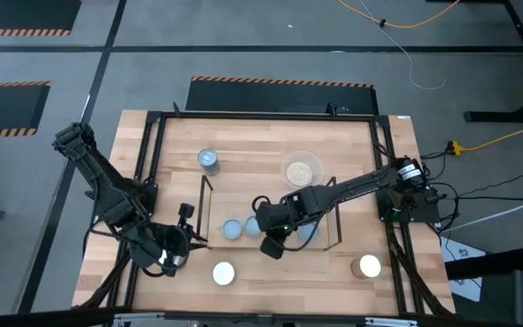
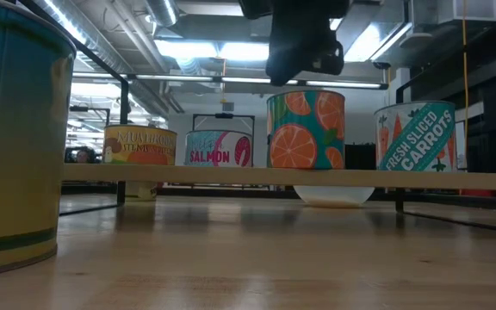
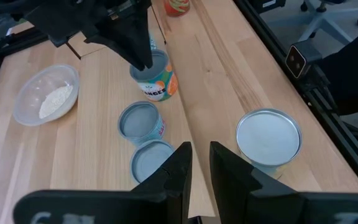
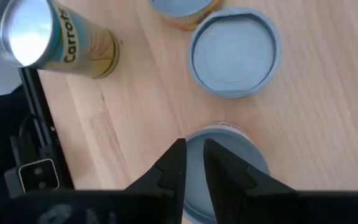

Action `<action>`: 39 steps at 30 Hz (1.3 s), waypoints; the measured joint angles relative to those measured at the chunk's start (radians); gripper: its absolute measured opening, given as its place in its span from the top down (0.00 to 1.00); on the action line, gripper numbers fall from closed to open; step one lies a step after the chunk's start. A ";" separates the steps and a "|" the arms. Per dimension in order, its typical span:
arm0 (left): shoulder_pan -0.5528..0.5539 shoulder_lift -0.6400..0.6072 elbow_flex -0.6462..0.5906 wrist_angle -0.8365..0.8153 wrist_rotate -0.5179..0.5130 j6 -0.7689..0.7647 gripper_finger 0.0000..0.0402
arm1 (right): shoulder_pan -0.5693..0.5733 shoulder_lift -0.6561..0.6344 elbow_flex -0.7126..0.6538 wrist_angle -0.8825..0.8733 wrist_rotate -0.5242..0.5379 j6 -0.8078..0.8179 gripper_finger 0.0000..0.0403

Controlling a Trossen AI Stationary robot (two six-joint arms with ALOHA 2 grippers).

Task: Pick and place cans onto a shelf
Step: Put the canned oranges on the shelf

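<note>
My right gripper reaches over the shelf from the table's right and stands on top of the orange-printed can, its fingers nearly shut. That can stands upright on the shelf's wooden board. Beside it on the board stand a salmon can, a yellow can and a carrots can. My left gripper waits near the table's front left with a narrow gap between its fingers, empty. Another can stands far left on the table. My right gripper comes at the orange-printed can from above, fingers pointing down. They stand astride the edge of its blue lid, one outside the can wall and one over the lid. The can rests upright on the shelf board. The fingers hide the exact touch.
A clear dish with pale contents sits behind the shelf. A white-topped can stands at the front, close to my left gripper. Another can stands at the front right. The black frame edges the table.
</note>
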 joint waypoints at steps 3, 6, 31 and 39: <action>0.000 0.000 0.000 0.000 0.000 0.000 0.87 | 0.000 0.000 0.000 0.008 0.000 0.002 0.85; 0.000 0.000 0.000 0.000 0.000 0.000 0.87 | 0.004 0.002 0.000 0.008 0.000 0.004 0.85; 0.000 0.000 0.000 0.000 0.000 -0.001 0.87 | 0.047 0.019 0.002 0.026 0.046 0.003 0.85; 0.000 0.000 0.000 0.001 0.001 0.000 0.87 | 0.048 0.042 0.002 0.029 0.045 0.003 0.85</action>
